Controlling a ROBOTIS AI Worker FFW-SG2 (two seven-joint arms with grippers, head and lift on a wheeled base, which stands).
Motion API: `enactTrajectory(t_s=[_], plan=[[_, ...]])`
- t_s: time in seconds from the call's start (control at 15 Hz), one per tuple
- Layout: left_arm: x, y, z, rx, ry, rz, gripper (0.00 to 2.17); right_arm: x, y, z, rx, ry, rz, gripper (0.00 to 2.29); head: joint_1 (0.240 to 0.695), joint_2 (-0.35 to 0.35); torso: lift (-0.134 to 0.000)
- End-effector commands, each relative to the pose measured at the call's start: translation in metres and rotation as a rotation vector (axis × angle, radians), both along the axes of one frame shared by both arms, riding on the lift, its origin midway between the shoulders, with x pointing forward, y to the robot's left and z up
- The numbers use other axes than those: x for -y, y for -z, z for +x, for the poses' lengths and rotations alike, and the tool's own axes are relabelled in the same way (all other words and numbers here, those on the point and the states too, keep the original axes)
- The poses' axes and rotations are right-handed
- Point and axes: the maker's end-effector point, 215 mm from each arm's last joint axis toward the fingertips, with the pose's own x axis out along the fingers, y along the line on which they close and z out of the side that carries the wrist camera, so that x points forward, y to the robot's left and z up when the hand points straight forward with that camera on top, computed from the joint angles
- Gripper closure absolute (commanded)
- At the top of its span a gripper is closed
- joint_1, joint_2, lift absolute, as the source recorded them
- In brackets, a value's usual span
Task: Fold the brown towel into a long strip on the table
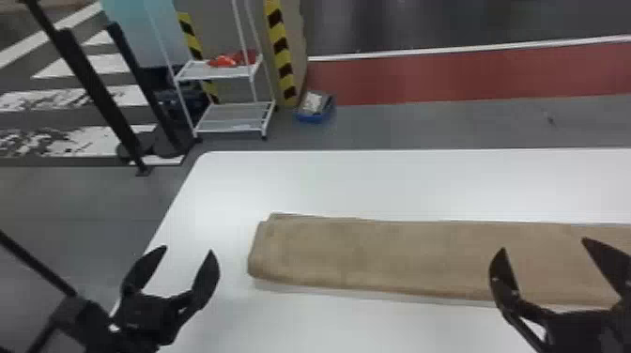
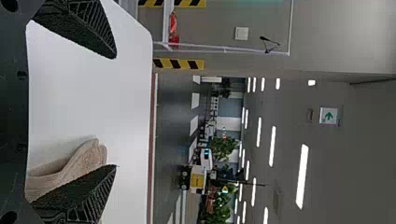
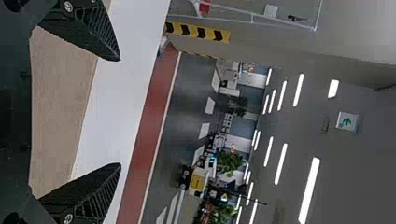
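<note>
The brown towel point(image 1: 375, 256) lies as a long folded strip across the white table, running out at the head view's right edge. Its left end shows stacked, rounded folds, also seen on the towel point(image 2: 77, 165) in the left wrist view. My left gripper point(image 1: 190, 251) is open, left of the towel's end, nothing between its fingers; the left gripper point(image 2: 116, 112) also shows spread in its wrist view. Over the towel's near right part stands my right gripper point(image 1: 544, 246), open and empty. In its wrist view the right gripper point(image 3: 120, 112) has the towel point(image 3: 60, 107) behind its spread fingers.
The white table point(image 1: 399, 183) has its left edge close to my left arm. Beyond it on the floor stand a white wire rack point(image 1: 234, 117), a blue bin point(image 1: 315, 110) and black posts point(image 1: 98, 94) at the left.
</note>
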Motion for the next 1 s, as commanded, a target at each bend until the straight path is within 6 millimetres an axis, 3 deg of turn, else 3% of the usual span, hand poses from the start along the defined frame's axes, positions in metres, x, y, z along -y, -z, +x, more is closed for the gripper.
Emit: enactTrajectory(t_s=[0.0, 0.2, 0.93], plan=[[0.008, 0.000, -0.005, -0.001, 0.008, -0.007, 0.03, -0.027, 0.006, -0.019, 0.055, -0.031, 0.049, 0.08, 0.695, 0.273, -0.121], [0.004, 0.005, -0.010, -0.011, -0.010, -0.011, 0.03, -0.013, 0.021, -0.023, 0.028, 0.005, 0.119, 0.08, 0.695, 0.317, -0.121], [0.000, 0.000, -0.014, -0.001, -0.046, -0.025, 0.03, 0.005, 0.021, -0.020, 0.001, 0.046, 0.193, 0.09, 0.695, 0.299, -0.121]])
